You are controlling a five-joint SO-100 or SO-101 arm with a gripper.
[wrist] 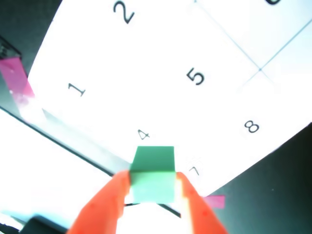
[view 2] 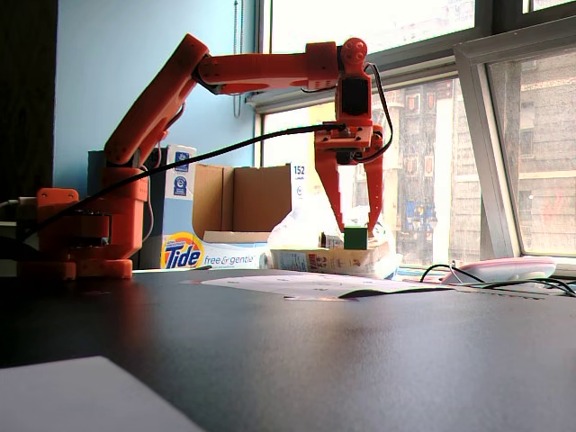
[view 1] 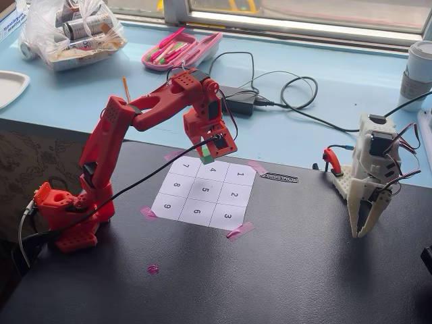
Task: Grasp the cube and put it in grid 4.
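Fig.: carry phase, cube airborne. Gripper is closed on the green cube, fingers nearly parallel w/ the cube pinched at the tips, clear of the sheet. Cube hangs over the sheet's far edge, roughly above grid 4, near 7. Best practice: centre over the 4 cell, lower vertically, release only at paper contact.

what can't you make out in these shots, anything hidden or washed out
- Whether the green cube, held in the gripper, hangs exactly above grid 4: the wrist view is overexposed, and the cell lines near it are lost.
- Grid 4 in a fixed view: the gripper and cube cover its far-left corner.
- The numbered sheet in the low fixed view: seen edge-on, no digits readable.
- The arm's base: out of frame in the wrist view.
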